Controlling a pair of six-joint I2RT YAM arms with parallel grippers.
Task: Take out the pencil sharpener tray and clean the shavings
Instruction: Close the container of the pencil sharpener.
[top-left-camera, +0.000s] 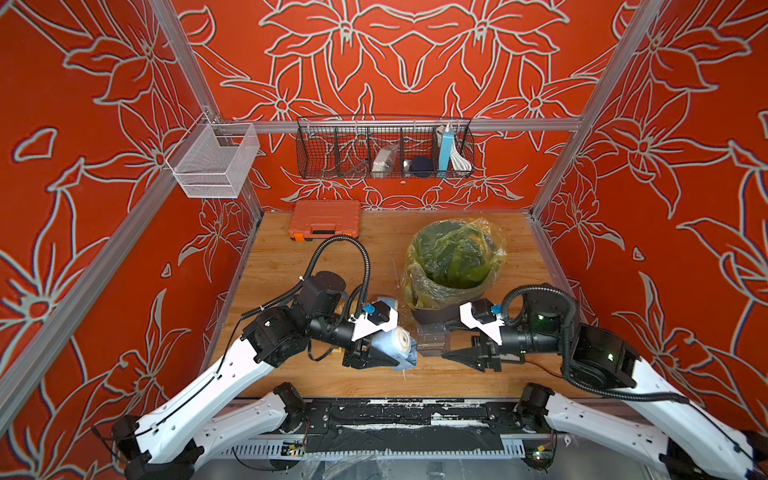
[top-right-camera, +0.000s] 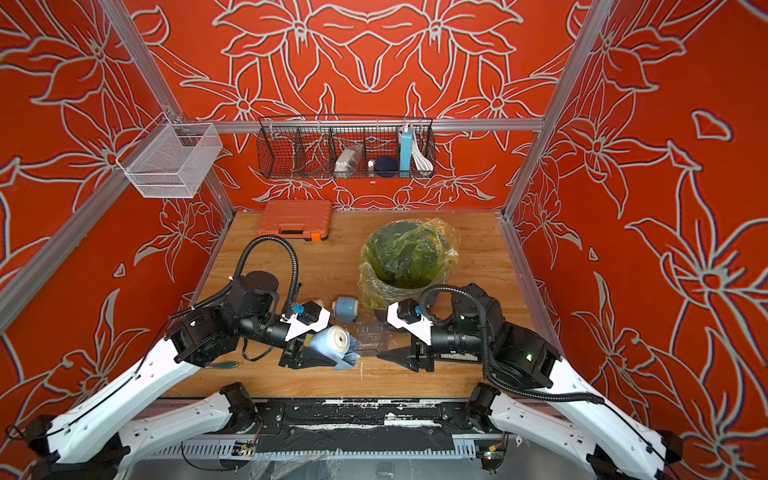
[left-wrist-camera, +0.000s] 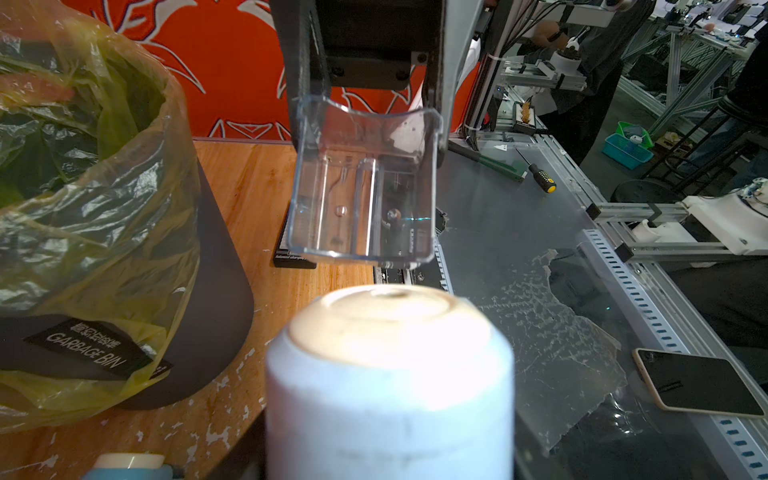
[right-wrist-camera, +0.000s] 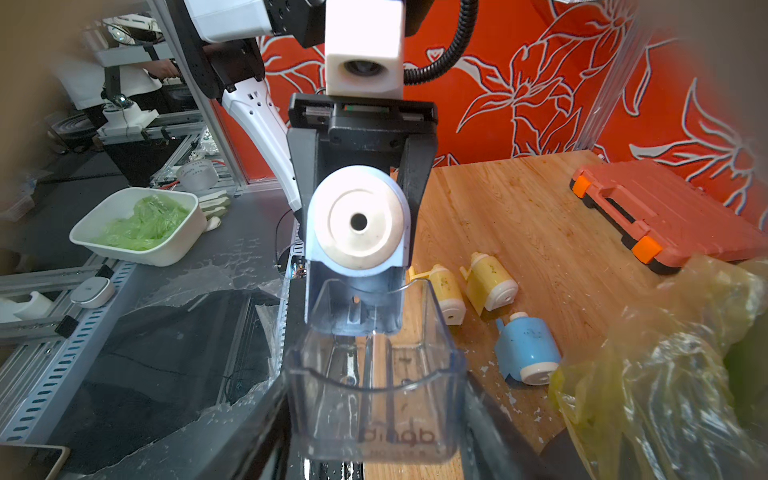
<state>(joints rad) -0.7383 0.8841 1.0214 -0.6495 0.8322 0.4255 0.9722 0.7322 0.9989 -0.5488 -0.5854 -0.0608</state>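
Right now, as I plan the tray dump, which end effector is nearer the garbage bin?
Right. The right end effector, holding the clear tray, sits in front of the garbage bin; the left end effector, holding the blue sharpener, is farther left.

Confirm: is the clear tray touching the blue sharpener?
Apart. Left wrist view shows a strip of background between the clear tray and the blue sharpener.
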